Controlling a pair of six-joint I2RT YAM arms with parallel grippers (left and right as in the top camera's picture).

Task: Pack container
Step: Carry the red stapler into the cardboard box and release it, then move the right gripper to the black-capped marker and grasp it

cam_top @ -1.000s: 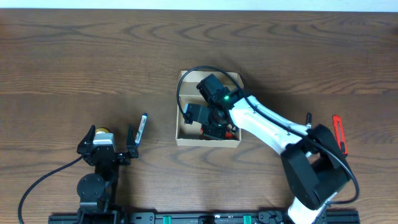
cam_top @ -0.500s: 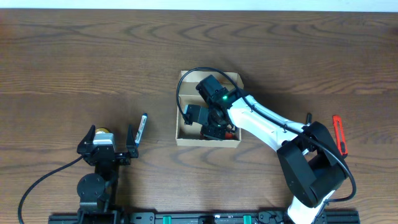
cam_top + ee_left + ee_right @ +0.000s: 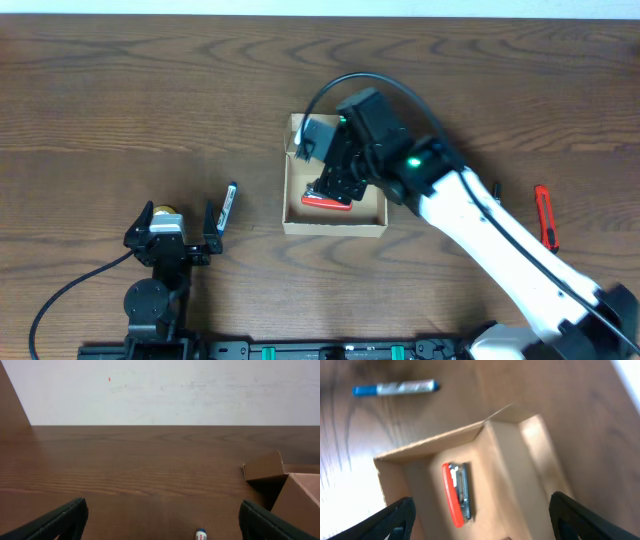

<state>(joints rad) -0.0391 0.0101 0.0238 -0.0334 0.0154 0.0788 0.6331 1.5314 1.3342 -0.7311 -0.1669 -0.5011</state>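
The brown wooden bench (image 3: 120, 90) fills the overhead view. The container (image 3: 335, 227) sits about midway between the bench's left and right edges, somewhat nearer the edge where my bases stand. It is open at the top, with one flap (image 3: 264, 466) standing out along its far side.

My right pincer (image 3: 485, 520) hangs over the container (image 3: 510, 455) with its fingers spread wide and nothing between them. My left pincer (image 3: 165, 522) stays well above the bench by the near edge, well to the left of the container (image 3: 300, 497). It is also spread wide and grips nothing.

A red and metal hand tool (image 3: 456, 492) lies flat on the container's floor, toward its near wall (image 3: 327, 202). A red cutter (image 3: 544, 215) lies on the bare bench towards the right edge, well apart from the container. A blue-capped pen (image 3: 228, 205) lies between my left pincer (image 3: 178, 216) and the container, just beside the pincer's right finger.
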